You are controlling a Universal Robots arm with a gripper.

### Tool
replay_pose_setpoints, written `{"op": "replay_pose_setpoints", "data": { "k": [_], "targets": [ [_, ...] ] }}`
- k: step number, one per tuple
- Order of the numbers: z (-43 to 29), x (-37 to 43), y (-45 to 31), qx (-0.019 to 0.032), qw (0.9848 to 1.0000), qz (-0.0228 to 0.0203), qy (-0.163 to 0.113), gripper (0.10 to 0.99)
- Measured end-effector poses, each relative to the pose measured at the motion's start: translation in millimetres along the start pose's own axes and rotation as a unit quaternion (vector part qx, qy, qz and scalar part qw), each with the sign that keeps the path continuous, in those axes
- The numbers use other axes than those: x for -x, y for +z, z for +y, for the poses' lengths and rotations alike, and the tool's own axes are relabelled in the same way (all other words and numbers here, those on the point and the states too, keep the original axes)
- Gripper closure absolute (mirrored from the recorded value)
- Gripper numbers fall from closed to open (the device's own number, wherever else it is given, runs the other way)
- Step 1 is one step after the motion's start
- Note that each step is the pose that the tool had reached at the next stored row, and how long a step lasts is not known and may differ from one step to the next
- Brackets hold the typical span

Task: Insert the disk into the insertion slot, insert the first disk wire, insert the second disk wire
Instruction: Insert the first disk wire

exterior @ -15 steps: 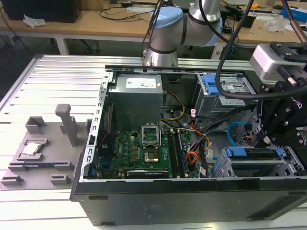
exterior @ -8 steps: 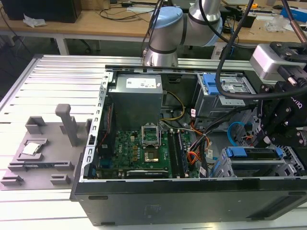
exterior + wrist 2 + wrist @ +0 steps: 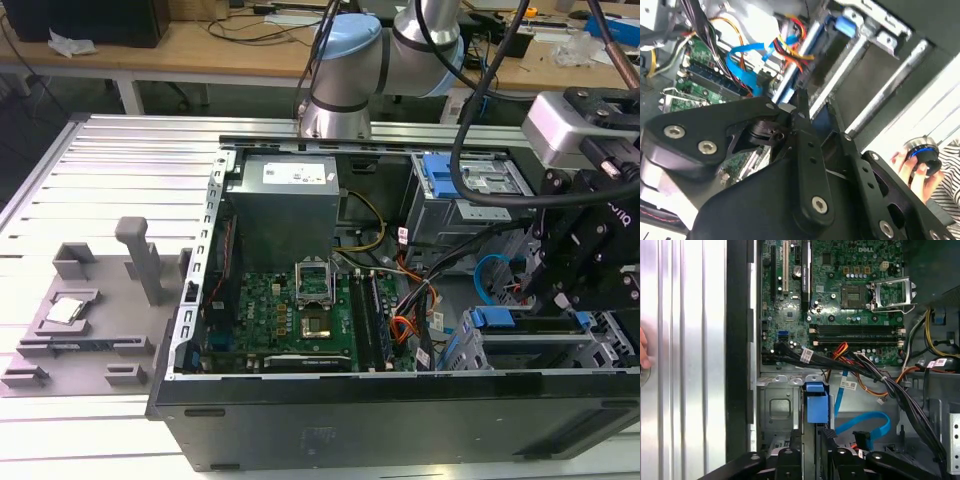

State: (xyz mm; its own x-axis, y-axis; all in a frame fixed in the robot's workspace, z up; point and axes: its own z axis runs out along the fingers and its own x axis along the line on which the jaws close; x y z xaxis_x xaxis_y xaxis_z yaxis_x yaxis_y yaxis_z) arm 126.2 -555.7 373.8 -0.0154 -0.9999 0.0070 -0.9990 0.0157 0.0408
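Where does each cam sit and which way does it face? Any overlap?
Exterior view: off the arm, high, looking down into the open computer case; arm and gripper show.
First wrist view: on the wrist, looking down at the motherboard; gripper links show.
Second wrist view: on the wrist, close behind the gripper, facing the light-blue cable; a person's hand shows.
Shared: all three show motherboard and light-blue cable.

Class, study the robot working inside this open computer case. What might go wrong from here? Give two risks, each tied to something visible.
1. The second disk wire loops right beside the gripper in the first wrist view; it might snag or get pinched.
2. A person's hand lies just outside the case in the second wrist view; a swing of the arm might strike it.
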Motion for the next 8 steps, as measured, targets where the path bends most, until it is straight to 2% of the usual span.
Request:
{"op": "replay_pose_setpoints", "data": {
  "k": [1,2,5,8],
  "targets": [
    [-7.0,9.3,0.6,0.0007,1.0000,-0.0001,0.000,0.784],
    [-12.6,12.7,1.1,0.0014,1.0000,0.0000,0.000,0.784],
    [-18.5,13.4,5.8,0.0019,1.0000,0.0017,0.000,0.784],
    [-20.4,13.4,10.3,0.0019,1.0000,0.0031,0.000,0.784]
  ]
}}
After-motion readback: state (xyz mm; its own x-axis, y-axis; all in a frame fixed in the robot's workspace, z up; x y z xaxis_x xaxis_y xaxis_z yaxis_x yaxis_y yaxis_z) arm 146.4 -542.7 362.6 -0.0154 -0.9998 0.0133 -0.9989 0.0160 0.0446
